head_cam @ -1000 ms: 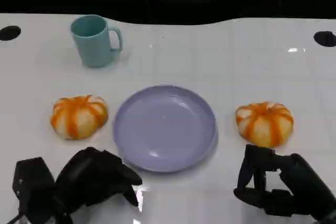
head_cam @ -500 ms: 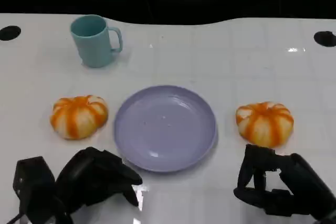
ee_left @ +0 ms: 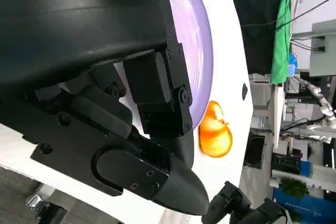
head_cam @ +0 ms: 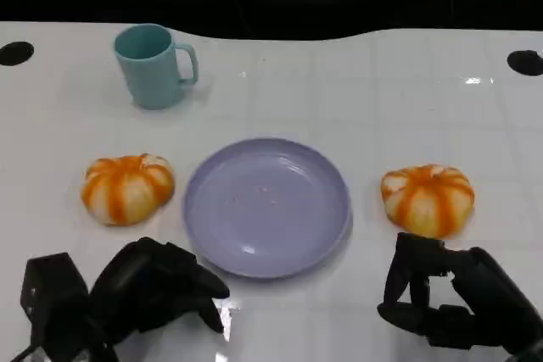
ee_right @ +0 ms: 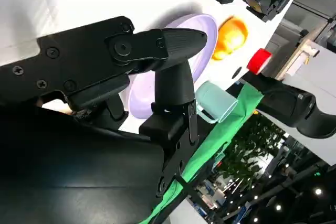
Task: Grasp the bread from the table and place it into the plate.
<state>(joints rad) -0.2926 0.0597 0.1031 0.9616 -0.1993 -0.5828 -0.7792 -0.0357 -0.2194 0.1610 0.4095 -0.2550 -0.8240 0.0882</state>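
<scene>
Orange-striped bread rolls (head_cam: 428, 198) (head_cam: 127, 187) sit on the white surface (head_cam: 382, 91), one either side of the plate (head_cam: 266, 206). Each looks light and soft, easily crushed, best cupped around its domed sides. Near the plate's front edge, the left hand (head_cam: 153, 286) and right hand (head_cam: 445, 298) hold nothing, the left's fingers slightly apart, the right's fingertips together.
</scene>
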